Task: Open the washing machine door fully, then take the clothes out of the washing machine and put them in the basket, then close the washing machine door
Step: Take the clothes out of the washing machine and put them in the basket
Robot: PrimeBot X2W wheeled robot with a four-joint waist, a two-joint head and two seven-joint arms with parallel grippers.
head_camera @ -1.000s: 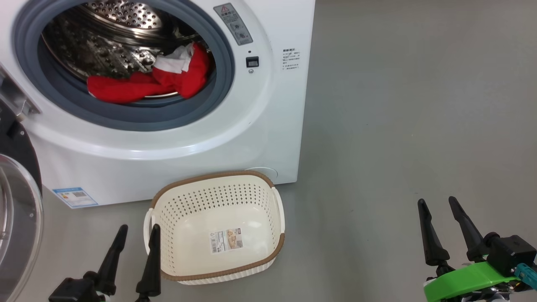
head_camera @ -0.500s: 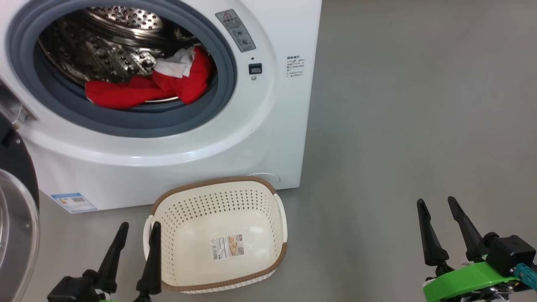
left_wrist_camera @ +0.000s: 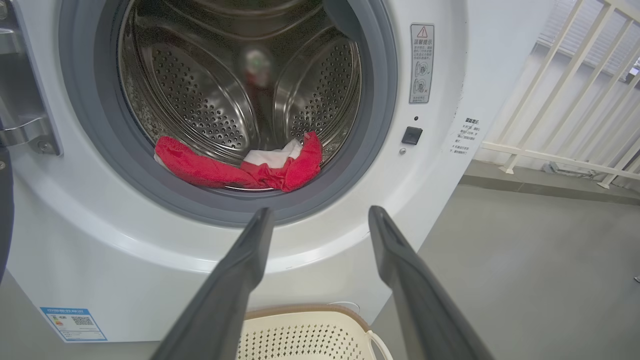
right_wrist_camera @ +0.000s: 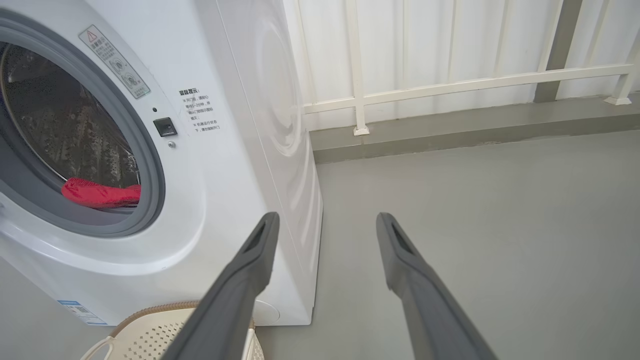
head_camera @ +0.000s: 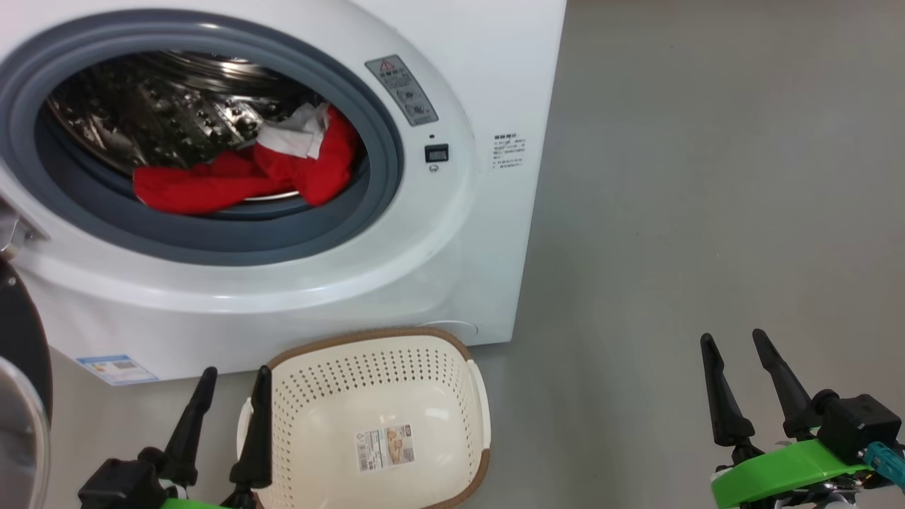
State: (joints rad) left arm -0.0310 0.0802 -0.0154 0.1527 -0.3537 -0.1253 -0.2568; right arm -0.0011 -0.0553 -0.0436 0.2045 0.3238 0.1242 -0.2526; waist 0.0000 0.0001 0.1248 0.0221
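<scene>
- Clothes, red with a white piece, lie at the front of the drum inside the washing machine.
- To lift them well, we judge our left gripper should pass over the grey ring, pinch a thick red fold and draw it clear.
- It and our right gripper both hang open, holding nothing.
- The basket, on the floor just before the machine, holds only a paper label.
- The door stands swung open at our left.

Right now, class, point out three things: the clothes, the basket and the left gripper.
clothes (head_camera: 198, 191): head view, middle of the red fabric.
basket (head_camera: 368, 371): head view, perforated back wall.
left gripper (head_camera: 237, 370): head view, midway between its fingertips.
</scene>
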